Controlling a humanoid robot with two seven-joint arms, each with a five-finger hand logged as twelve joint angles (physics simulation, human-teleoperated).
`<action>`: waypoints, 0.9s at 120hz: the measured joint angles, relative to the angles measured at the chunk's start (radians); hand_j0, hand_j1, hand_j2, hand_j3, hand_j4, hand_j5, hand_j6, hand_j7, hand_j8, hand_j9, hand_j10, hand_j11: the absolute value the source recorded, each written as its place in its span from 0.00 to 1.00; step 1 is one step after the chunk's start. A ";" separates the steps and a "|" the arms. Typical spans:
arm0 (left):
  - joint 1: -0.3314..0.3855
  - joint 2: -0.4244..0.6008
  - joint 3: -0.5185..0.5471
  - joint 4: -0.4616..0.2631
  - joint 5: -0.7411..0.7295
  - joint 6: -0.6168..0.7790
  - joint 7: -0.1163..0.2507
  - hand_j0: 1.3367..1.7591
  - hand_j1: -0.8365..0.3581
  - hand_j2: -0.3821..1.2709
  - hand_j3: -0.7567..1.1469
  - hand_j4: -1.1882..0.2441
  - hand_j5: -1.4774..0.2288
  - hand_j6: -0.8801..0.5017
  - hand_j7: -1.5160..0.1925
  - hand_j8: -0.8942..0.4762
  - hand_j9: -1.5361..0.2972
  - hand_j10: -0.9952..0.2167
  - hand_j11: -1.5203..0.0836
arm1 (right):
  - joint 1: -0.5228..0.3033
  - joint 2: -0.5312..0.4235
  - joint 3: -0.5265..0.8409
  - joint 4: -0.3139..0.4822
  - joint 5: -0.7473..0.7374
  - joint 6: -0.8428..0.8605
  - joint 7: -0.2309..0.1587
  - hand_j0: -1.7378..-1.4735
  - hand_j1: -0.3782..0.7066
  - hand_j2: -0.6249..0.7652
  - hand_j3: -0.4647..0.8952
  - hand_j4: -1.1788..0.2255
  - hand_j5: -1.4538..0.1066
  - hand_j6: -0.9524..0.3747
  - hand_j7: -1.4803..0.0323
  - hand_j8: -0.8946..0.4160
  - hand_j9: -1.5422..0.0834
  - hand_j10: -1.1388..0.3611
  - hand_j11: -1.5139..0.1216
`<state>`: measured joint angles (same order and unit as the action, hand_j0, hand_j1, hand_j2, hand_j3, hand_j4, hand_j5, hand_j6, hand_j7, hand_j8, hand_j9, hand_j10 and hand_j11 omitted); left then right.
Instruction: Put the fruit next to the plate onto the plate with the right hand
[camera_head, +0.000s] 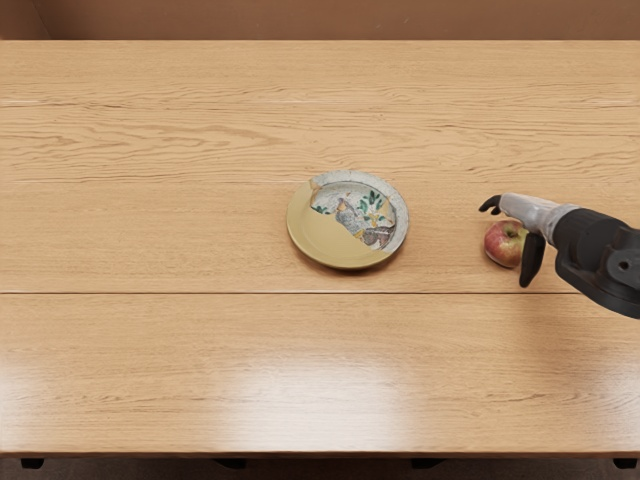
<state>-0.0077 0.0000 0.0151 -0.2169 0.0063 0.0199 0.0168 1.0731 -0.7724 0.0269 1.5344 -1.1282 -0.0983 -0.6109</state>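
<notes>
The apple (503, 244) sat on the table (200, 350), well to the right of the plate (347, 220) & clear of it. The right hand (528, 215) came in from the right edge & was at the apple, w/ fingers (490, 205) spread: the dark tips reached past the far side of the fruit and the thumb (530, 262) hung down on its near-right side. The hand looked unclenched, bracketing the apple rather than clamped on it. I couldn't tell whether anything was touching the skin.

Step in hand, as I judged it, was closing the grasp. To do it well: lower the palm a bit so the fingers wrap below the widest part, and close thumb & fingers evenly so the round fruit doesn't squirt out or roll. Lift straight up before moving left. Then carry it over the plate's rim and set it down near the middle, not on the sloped edge.

Count: 1 apple, 1 plate, 1 hand in view. The left arm didn't show.
</notes>
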 joint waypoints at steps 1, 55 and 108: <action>0.000 0.000 0.000 0.000 0.000 0.000 0.000 0.76 0.99 0.23 0.40 0.83 0.87 0.64 0.89 0.65 0.84 0.82 0.95 | 0.000 0.000 0.000 0.000 0.000 0.000 0.000 0.30 0.24 0.42 0.34 0.70 0.77 0.56 0.81 0.53 0.79 0.63 0.77; 0.000 0.000 0.000 0.000 0.000 0.000 0.000 0.76 0.99 0.23 0.40 0.83 0.87 0.64 0.89 0.65 0.84 0.82 0.95 | -0.013 0.012 0.001 -0.034 0.001 0.000 0.000 0.30 0.41 0.40 0.34 0.58 0.64 0.45 0.68 0.41 0.67 0.52 0.64; 0.000 0.000 0.000 0.000 0.000 0.000 0.000 0.76 0.99 0.23 0.40 0.83 0.87 0.64 0.89 0.65 0.84 0.82 0.95 | -0.017 0.027 0.012 -0.038 0.011 0.005 -0.001 0.33 0.51 0.41 0.34 0.50 0.42 0.50 0.46 0.47 0.46 0.44 0.44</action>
<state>-0.0077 0.0000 0.0151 -0.2172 0.0063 0.0199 0.0168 1.0561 -0.7450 0.0385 1.4960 -1.1173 -0.0930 -0.6118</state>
